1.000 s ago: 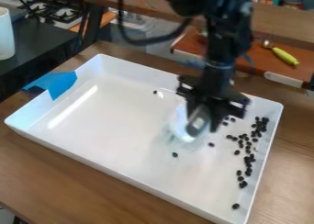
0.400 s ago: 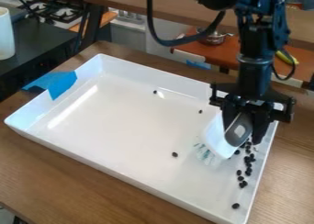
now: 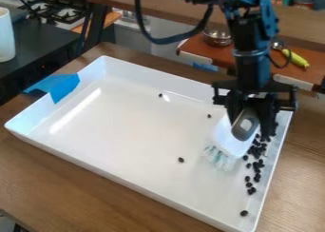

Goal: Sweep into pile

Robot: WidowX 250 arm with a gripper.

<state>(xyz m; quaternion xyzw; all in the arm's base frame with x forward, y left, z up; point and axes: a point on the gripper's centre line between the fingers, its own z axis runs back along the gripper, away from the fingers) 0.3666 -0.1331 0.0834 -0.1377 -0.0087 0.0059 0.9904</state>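
Over the right part of the white tray [image 3: 139, 126] hangs my gripper [image 3: 249, 126], shut on the grey handle of a white brush [image 3: 232, 136]. The brush is tilted, its pale bristles low over the tray floor at the lower left of the gripper. Black beans [image 3: 256, 165] lie loosely along the tray's right wall, partly hidden by the gripper and brush. One bean [image 3: 243, 213] sits apart near the front right corner. Others are scattered: a bean [image 3: 181, 159] left of the bristles, another bean [image 3: 209, 116] near the brush, and a bean [image 3: 160, 95] farther back.
The tray has raised walls and stands on a wooden table [image 3: 76, 186]. Blue tape [image 3: 62, 87] covers its left rim. Behind are a red-brown surface with a metal bowl [image 3: 217, 37] and a yellow-green utensil [image 3: 295, 58]. A white cylinder [image 3: 6, 35] stands at the far left.
My gripper and the brush have moved right across the tray, then slightly back left. The beans near the right wall sit a little closer together around the brush.
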